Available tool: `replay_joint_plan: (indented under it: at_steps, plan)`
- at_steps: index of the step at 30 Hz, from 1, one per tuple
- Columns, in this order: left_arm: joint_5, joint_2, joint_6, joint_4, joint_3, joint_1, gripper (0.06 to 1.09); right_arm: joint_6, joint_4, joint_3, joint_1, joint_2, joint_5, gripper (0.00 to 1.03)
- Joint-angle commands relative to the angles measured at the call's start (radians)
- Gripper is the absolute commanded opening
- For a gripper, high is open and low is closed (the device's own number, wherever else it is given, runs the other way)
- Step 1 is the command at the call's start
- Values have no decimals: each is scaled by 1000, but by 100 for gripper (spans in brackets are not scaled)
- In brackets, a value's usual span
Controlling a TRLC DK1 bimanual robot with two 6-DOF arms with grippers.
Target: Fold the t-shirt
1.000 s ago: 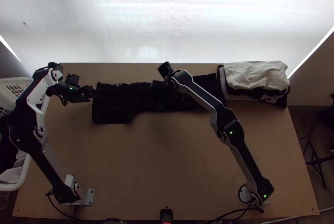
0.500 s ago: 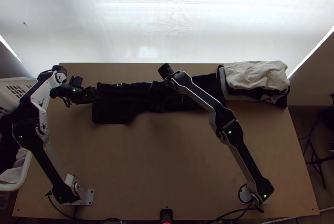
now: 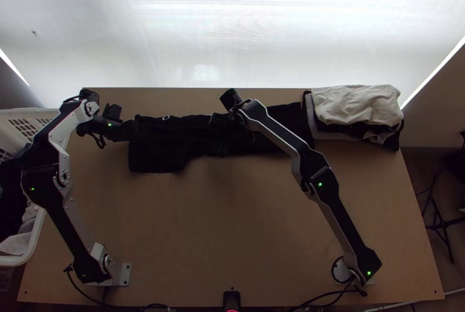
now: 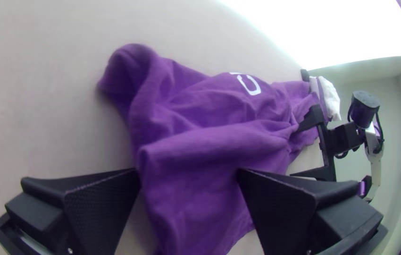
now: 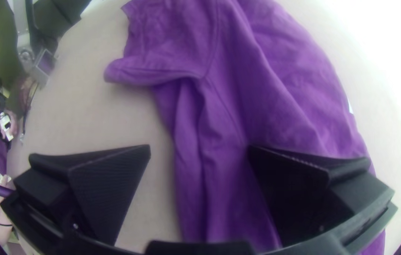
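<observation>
Left hand farther inward, t-shirt between its parted fingers.

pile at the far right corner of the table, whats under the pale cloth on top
Under the pale cloth, edges of dark cloth and grey cloth stick out. The rest of those layers is covered, so how many pieces there are can't be told.
</observation>
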Motion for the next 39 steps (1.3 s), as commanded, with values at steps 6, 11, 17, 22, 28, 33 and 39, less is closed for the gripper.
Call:
replay_joint_plan:
  at_steps: [6, 11, 17, 22, 28, 33, 39]
  plan:
    - [68, -30, -47, 149, -59, -94, 9, 1, -2, -1, 1, 3, 2, 96]
    - [28, -82, -44, 121, -62, -91, 9, 16, 0, -14, -16, -63, -4, 96]
    - [28, -236, 33, 12, -122, -52, 9, 26, 3, -80, -45, -262, -25, 97]
    - [28, -283, 125, -47, -162, 41, 9, 16, 5, -181, -54, -408, -25, 97]
    - [19, -254, 239, -98, -142, 221, 9, 13, 11, -303, -99, -541, -22, 97]
    - [2, -216, 294, -133, -105, 325, 9, 10, 11, -351, -116, -589, -19, 97]
    - [-25, -158, 335, -202, 7, 448, 9, 10, 11, -383, -120, -627, -15, 97]
